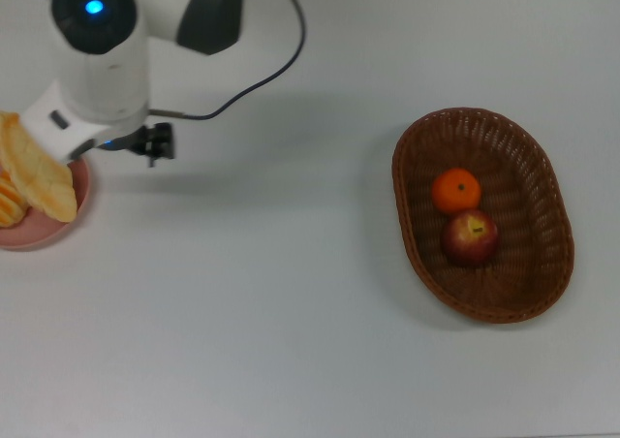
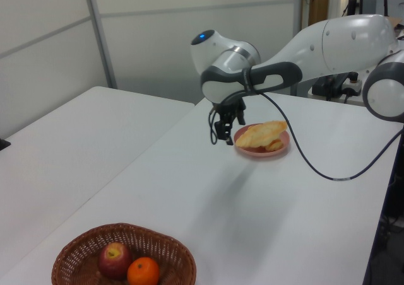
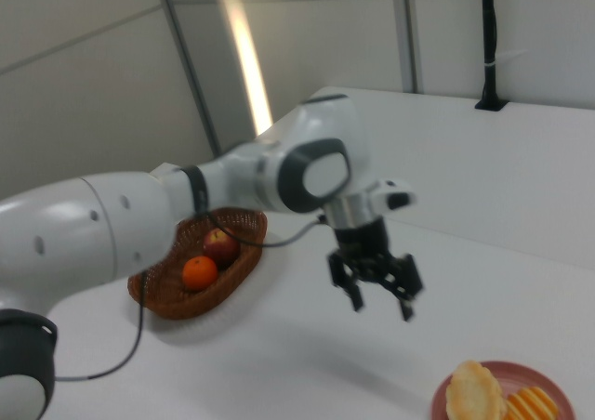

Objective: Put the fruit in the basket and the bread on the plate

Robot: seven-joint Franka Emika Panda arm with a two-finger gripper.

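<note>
Bare table [image 1: 291, 293] lies open between the plate [image 1: 58, 227] and the basket [image 1: 412, 254].
</note>
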